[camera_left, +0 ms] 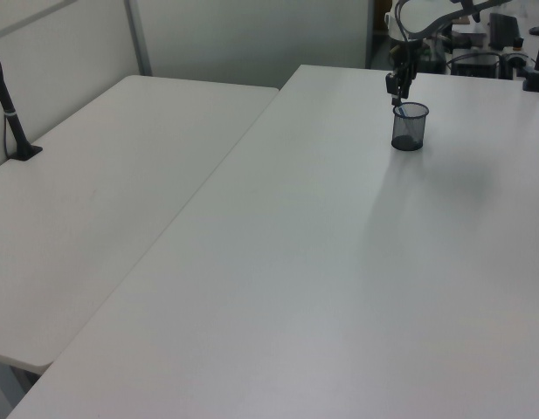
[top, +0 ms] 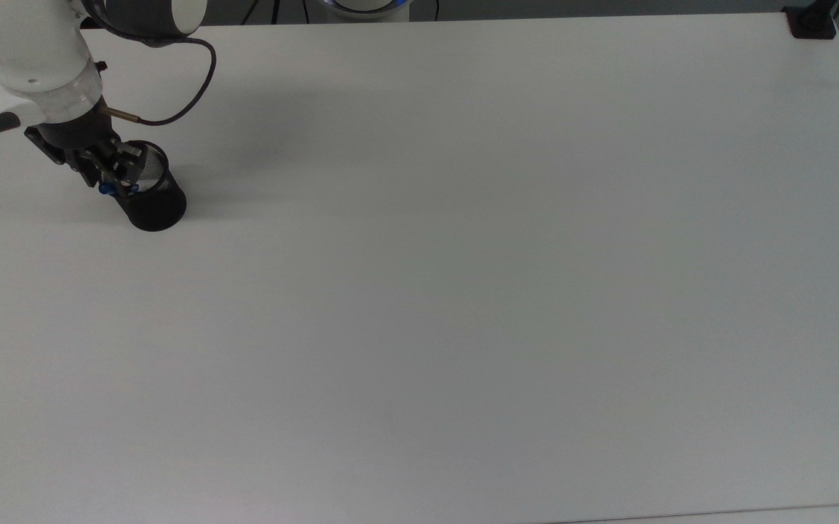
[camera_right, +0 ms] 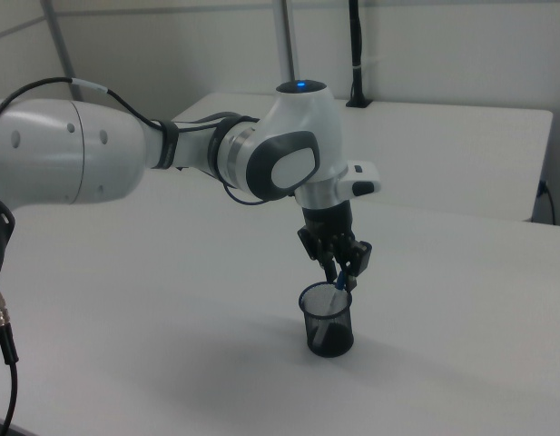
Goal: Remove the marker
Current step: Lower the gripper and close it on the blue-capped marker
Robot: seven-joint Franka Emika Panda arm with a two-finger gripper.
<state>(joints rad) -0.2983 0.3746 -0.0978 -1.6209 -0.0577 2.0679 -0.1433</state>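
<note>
Now arm bent downward, end effector (camera_right: 339, 278) at mesh cup (camera_right: 327, 320) rim, pinching the marker (camera_right: 337, 289) top, on white desk (top: 463, 291).

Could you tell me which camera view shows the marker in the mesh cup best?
The right view: the marker leans in the cup under the gripper. The top view shows its blue cap; the left view, a distant blue tip.

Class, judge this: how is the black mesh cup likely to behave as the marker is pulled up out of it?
The mesh cup looks light and stands taller than its base, so it may tip or slide. The marker leans on the rim, so an angled pull could drag the cup. The gripper is at the marker's top; lifting straight seems safest.
</note>
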